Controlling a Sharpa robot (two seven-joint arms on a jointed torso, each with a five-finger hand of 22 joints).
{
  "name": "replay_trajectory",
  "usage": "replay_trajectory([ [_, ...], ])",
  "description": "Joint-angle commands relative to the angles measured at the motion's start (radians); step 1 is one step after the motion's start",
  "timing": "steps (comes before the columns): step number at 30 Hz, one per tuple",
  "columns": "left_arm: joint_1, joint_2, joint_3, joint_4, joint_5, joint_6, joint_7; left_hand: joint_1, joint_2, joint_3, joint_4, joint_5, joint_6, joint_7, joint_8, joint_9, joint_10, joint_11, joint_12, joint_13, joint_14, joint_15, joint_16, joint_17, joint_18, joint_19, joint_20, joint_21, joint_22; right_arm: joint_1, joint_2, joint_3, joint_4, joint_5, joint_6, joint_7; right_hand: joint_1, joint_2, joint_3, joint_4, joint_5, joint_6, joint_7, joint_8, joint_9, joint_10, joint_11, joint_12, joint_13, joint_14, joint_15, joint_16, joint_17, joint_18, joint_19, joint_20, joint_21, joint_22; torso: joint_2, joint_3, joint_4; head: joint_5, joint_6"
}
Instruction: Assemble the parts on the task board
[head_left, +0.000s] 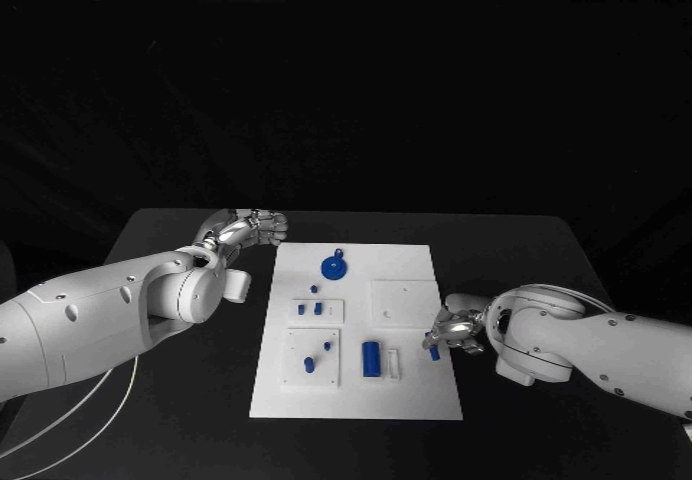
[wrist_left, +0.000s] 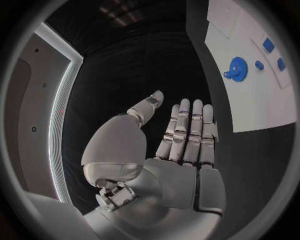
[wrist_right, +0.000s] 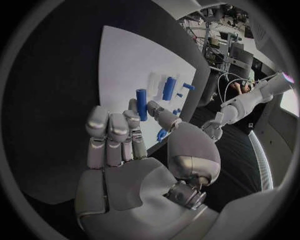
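While the task board (head_left: 411, 400) lies mid-counter, parts look mostly unassembled: a blue gear (head_left: 333, 266) (far edge) lies loose. Right robot hand (head_left: 456, 333) pinches a small blue part (head_left: 434, 351) at the board's right edge; left robot hand (head_left: 248, 229) hovers empty, fingers straight.

The left hand (wrist_left: 181, 145) is held flat over the black desk (wrist_left: 162, 65), fingers (wrist_left: 187, 125) straight and close together, thumb apart to one side, nothing in it. Beyond the fingertips lies the white task board (wrist_left: 250, 105). On it sits a round blue part (wrist_left: 236, 67) with a small lug, and near it three smaller blue pieces (wrist_left: 269, 45).
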Motion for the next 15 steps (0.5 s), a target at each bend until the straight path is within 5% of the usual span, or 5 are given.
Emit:
replay_trajectory([
  [1,0.001,0.003,0.001,0.003,-0.001,0.006,0.006,-0.012,-0.001,-0.001,0.005,-0.002,-0.008,-0.001,0.007,-0.001,-0.001,0.004,0.005,-0.001,0.000,0.007,-0.006,0.001,0.018,-0.002,0.003,-0.007,0.001,-0.001,0.030,-0.003,-0.012,0.099,-0.013,0.013,-0.017,0.002,-0.005,0.008,-0.012,0.009,-0.002,-0.001,-0.001,0.008,0.000,-0.007,-0.001,0.003,-0.003,-0.001,0.001,0.069,0.004,0.004,0.004,0.015,0.000,-0.0007,0.0001,0.000,-0.002],
  [5,0.001,0.004,0.001,0.003,-0.001,0.006,0.006,-0.012,-0.001,-0.001,0.006,-0.002,-0.008,-0.001,0.007,-0.002,-0.001,0.004,0.005,-0.001,0.000,0.007,-0.006,0.002,0.018,-0.002,0.003,-0.007,0.001,-0.007,0.069,-0.017,-0.028,0.121,-0.024,0.015,-0.022,0.004,-0.007,0.010,-0.019,0.009,-0.002,-0.001,-0.002,0.007,0.000,-0.007,-0.001,0.003,-0.003,-0.001,0.002,0.069,0.003,0.004,0.004,0.015,0.001,-0.0012,0.0017,0.000,-0.003],
  [15,0.001,0.004,0.001,0.002,-0.001,0.008,0.006,-0.013,-0.001,-0.001,0.006,-0.002,-0.008,-0.001,0.007,-0.002,0.000,0.003,0.005,-0.001,0.000,0.007,-0.006,0.002,0.018,-0.002,0.004,-0.007,0.002,-0.036,0.123,-0.028,-0.056,0.118,-0.029,0.015,-0.029,0.008,-0.009,0.013,-0.017,0.009,-0.002,-0.002,-0.003,0.006,0.000,-0.007,-0.001,0.002,-0.004,-0.002,0.002,0.069,0.003,0.003,0.003,0.015,0.000,-0.0004,0.0008,0.006,-0.007],
])
